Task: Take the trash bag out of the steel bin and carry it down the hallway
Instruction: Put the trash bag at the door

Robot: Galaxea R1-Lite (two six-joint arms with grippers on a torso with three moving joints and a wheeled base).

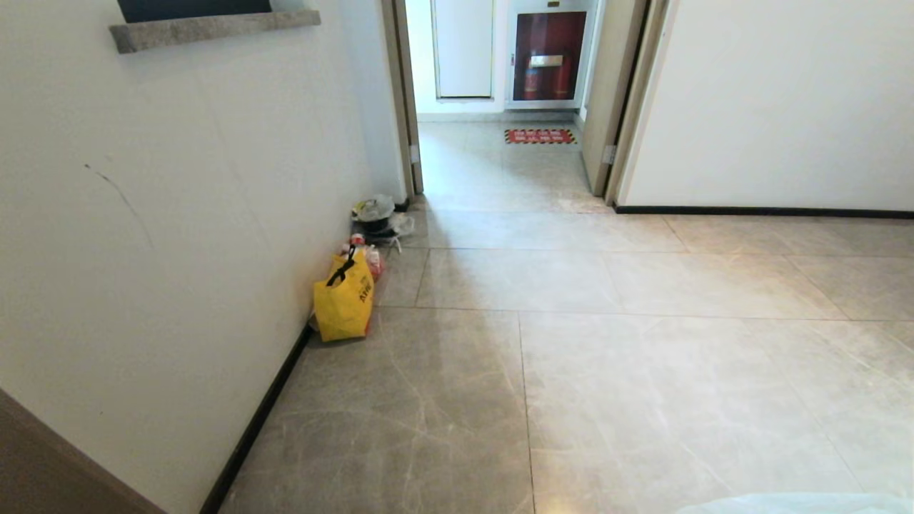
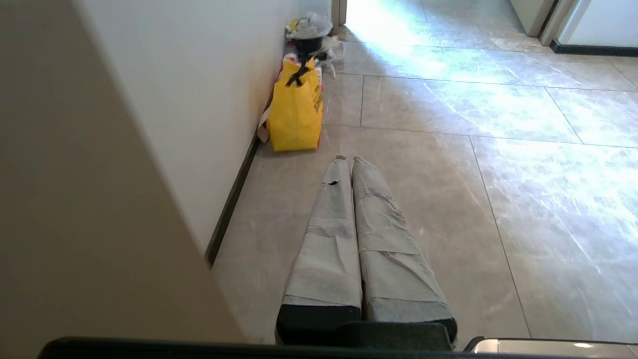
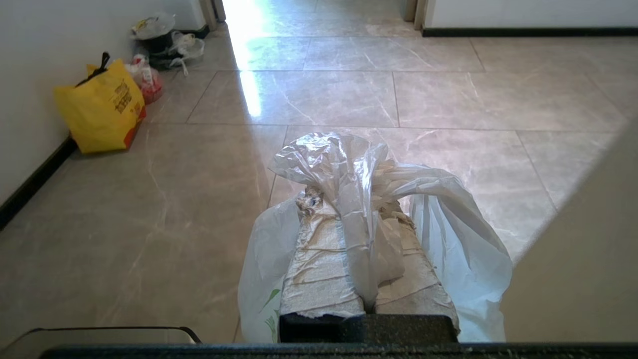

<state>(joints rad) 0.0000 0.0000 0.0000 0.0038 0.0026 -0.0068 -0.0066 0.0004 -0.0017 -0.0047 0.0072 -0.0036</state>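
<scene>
Trash bag (image 3: 448, 234), thin white plastic, hangs from the right gripper (image 3: 349, 199), whose taped fingers are clenched on its gathered handles. That film could slip or tear, dropping it on the hallway floor (image 1: 643, 357). Beyond it, against the wall, stand a yellow bag (image 3: 99, 107) and more rubbish bags (image 3: 159, 35); their contents are hidden. The left gripper (image 2: 348, 160) is closed and empty.

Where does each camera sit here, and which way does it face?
Head: high up, facing down the hallway to an open doorway; no arm shows.
Left wrist: behind the left gripper, jaws shut and empty, low over the floor beside the wall.
Right wrist: behind the right gripper, jaws shut on the white trash bag.
Shared: all three show the yellow bag against the left wall, with a pile of rubbish beyond it.
</scene>
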